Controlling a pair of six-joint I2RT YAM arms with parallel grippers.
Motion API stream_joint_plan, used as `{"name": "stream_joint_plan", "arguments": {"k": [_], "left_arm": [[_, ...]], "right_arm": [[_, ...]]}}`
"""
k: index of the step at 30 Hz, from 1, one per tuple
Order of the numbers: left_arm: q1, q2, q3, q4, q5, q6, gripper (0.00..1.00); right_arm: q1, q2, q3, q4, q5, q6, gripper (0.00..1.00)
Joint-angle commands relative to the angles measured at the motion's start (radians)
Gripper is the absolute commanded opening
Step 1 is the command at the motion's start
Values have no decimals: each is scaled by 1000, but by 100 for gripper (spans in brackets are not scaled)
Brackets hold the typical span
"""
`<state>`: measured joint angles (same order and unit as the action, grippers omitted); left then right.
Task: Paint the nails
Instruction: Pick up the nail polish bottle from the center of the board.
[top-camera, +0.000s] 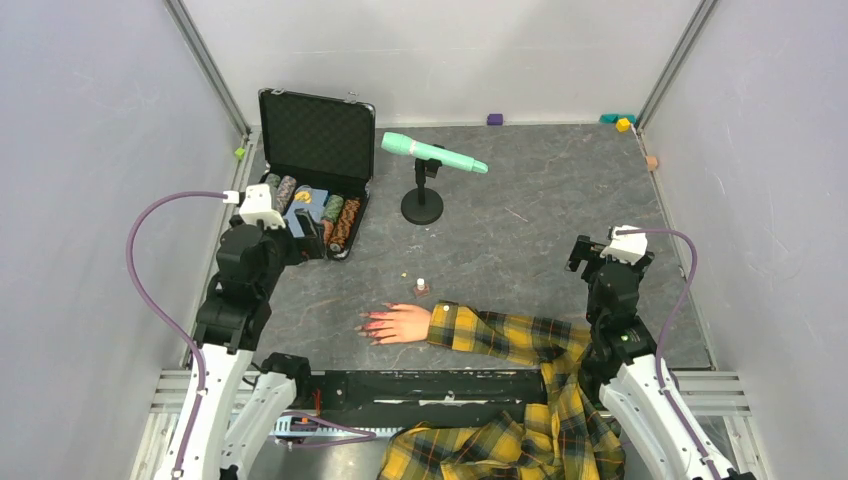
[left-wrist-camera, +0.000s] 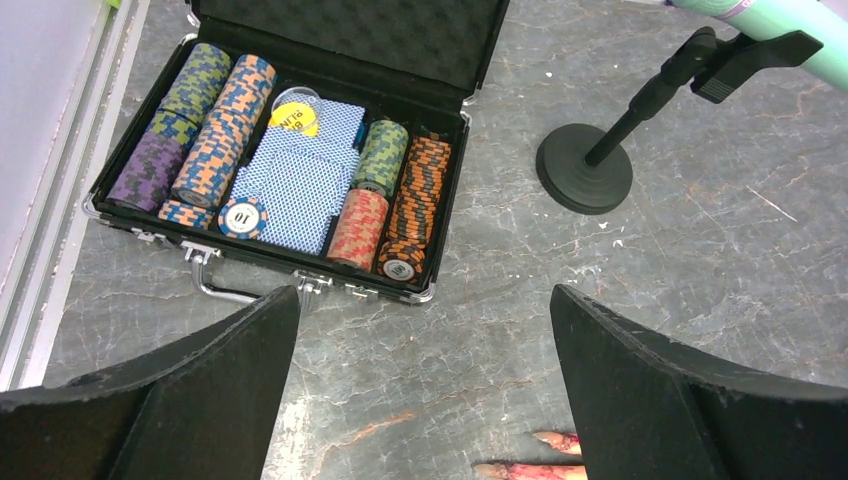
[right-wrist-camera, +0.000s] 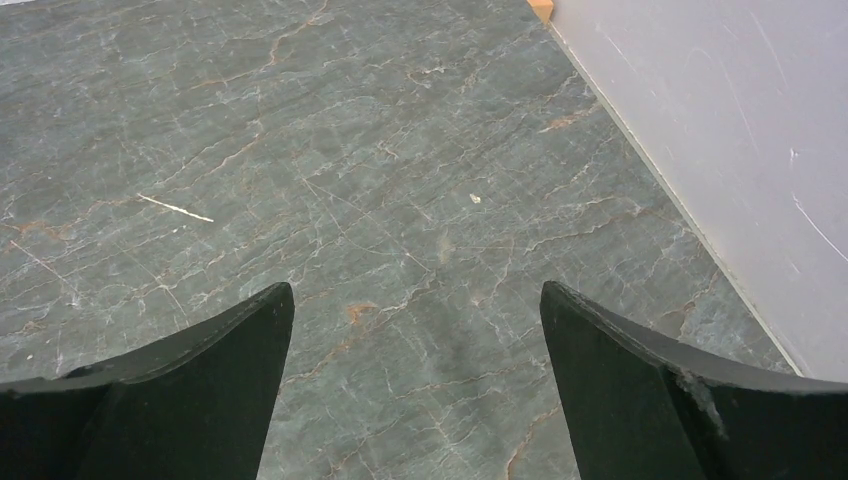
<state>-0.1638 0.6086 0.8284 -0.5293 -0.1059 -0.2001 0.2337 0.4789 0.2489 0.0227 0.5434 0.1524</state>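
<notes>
Case: black poker case stands open at the far left of the grey stone-patterned table, its lid upright.
Case contents: poker chips lie on edge in rows. Green-blue, purple and orange-blue rows fill the left side; green, red and orange-black rows fill the right. Two blue-backed card decks sit in the middle, with a yellow round button at their far end and a pale chip marked 10 at their near end.
Nails: glossy red nails tip the mannequin hand, which lies flat near the front middle of the table, fingers pointing left. Two tips show at the bottom edge of the left wrist view.
Sleeve: yellow plaid sleeve runs right from the wrist and drapes over the near edge.
Bottle: small white-capped polish bottle stands upright just beyond the hand, not touching it.
Microphone: mint-green microphone rests on a black round-based stand, right of the case.
Left gripper: left gripper hovers near the case's front edge, fingers spread wide, holding nothing.
Right gripper: right gripper hangs over bare table by the right wall, fingers wide apart and empty.
</notes>
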Motion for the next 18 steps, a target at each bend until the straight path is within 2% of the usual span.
{"name": "stream_joint_plan", "arguments": {"k": [1, 7, 13, 15, 18], "left_arm": [[4, 21, 25, 22, -28, -28, 100], [3, 56, 36, 8, 5, -56, 100], [-29, 151, 87, 9, 149, -50, 100], [-85, 207, 122, -5, 156, -34, 100], [-254, 300, 186, -29, 77, 5, 100]], "right_arm": [[-3, -6, 51, 14, 38, 15, 98], [-3, -18, 38, 35, 59, 81, 98], [-2, -128, -1, 61, 17, 58, 98], [-2, -203, -49, 99, -14, 23, 98], [-3, -274, -86, 133, -75, -5, 98]]}}
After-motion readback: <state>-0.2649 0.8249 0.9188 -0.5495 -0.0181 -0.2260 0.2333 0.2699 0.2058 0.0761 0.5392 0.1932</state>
